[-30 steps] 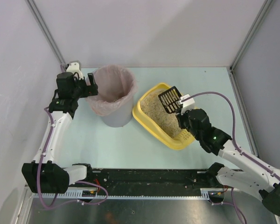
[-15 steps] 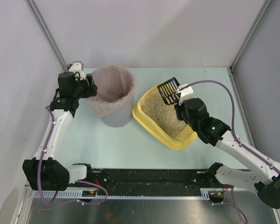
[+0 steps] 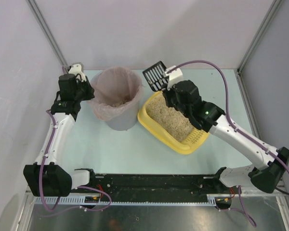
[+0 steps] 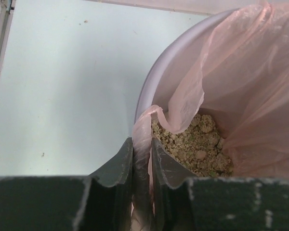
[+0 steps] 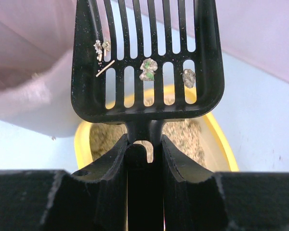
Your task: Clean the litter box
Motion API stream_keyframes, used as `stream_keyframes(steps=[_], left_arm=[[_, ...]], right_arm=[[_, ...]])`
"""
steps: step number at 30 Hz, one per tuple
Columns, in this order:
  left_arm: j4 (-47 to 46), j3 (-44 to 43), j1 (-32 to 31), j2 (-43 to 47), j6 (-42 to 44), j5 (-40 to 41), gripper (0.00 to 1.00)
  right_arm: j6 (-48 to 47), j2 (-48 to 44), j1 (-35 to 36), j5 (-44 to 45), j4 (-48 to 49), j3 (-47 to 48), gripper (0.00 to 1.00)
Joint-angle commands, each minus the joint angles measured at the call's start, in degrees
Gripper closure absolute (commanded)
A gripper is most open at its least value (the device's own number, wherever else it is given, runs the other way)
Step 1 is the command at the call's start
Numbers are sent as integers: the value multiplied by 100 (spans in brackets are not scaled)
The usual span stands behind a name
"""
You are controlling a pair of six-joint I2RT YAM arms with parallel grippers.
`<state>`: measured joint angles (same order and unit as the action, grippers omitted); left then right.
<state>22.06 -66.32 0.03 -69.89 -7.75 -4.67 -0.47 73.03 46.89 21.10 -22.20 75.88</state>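
The yellow litter box (image 3: pixel 159 137) with beige litter lies right of centre; its rim (image 5: pixel 80 139) shows under the scoop in the right wrist view. My right gripper (image 3: pixel 169 85) (image 5: pixel 144 142) is shut on the handle of the black slotted scoop (image 3: pixel 154 76) (image 5: pixel 147 57). The scoop hangs above the box's far end, next to the bin, and carries a few small clumps (image 5: pixel 148 69). My left gripper (image 3: pixel 89 91) (image 4: pixel 142 144) is shut on the pink bag liner (image 4: pixel 241 72) at the left rim of the grey bin (image 3: pixel 116 98).
Sandy clumps (image 4: pixel 197 144) lie in the bottom of the lined bin. White walls with metal posts (image 3: pixel 48 33) close in the pale green table at the back and on both sides. A purple cable (image 3: pixel 216 72) arcs over the right arm.
My right arm has lifted the scoop out of the litter and swung it back and left toward the bin. My left gripper has closed on the liner's edge.
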Motion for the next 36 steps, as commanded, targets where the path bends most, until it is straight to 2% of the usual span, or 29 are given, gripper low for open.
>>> stream_keyframes(steps=[1,6,8,12,16,21,33,36], left_arm=[[-53,-38,-337,28,28,-641,82],[-62,-47,-443,10,19,-658,82],[-53,-47,-443,19,19,-667,82],[-53,-56,-443,45,36,-606,82],[-53,-56,-443,72,36,-614,82],[-53,-65,-443,98,28,-632,82],[-53,-65,-443,142,37,-614,82],[-62,-65,-443,151,28,-632,82]], right_arm=[[-611,578,144,-71,575,873,100],[-1252,1537,267,-414,638,1859,100],[-1797,2079,390,-335,445,2445,100],[-2790,2768,610,200,268,2968,100],[-4160,2857,900,964,1064,2600,100],[-6039,2576,1146,1203,2471,1721,100],[-8477,2382,1217,1282,4036,1043,100],[-9425,2426,1217,1256,4538,956,100]])
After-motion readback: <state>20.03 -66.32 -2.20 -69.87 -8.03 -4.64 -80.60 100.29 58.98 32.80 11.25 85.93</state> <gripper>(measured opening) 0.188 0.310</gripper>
